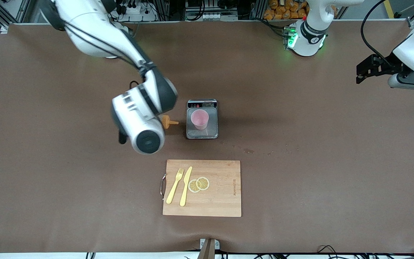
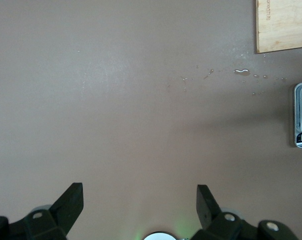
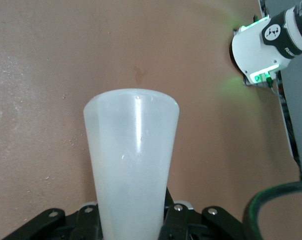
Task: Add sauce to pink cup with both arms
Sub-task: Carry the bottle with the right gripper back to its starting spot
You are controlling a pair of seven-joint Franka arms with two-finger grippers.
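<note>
The pink cup (image 1: 199,119) stands upright on a small grey scale (image 1: 202,133) in the middle of the table. My right gripper (image 3: 133,217) is shut on the sauce bottle (image 3: 132,160), a translucent whitish squeeze bottle. It holds the bottle tilted sideways well above the table, beside the scale toward the right arm's end. The bottle's orange nozzle (image 1: 169,122) points toward the cup and stops short of it. In the front view the right wrist hides the bottle's body. My left gripper (image 1: 363,73) is open and empty, waiting over the table's left-arm end, and it also shows in the left wrist view (image 2: 140,192).
A wooden cutting board (image 1: 221,190) lies nearer to the front camera than the scale, with a yellow fork (image 1: 175,185), a yellow knife (image 1: 185,186) and lemon slices (image 1: 199,184) on it. Small wet drops (image 1: 248,151) lie between the board and the scale. The left arm's base (image 1: 307,37) glows green.
</note>
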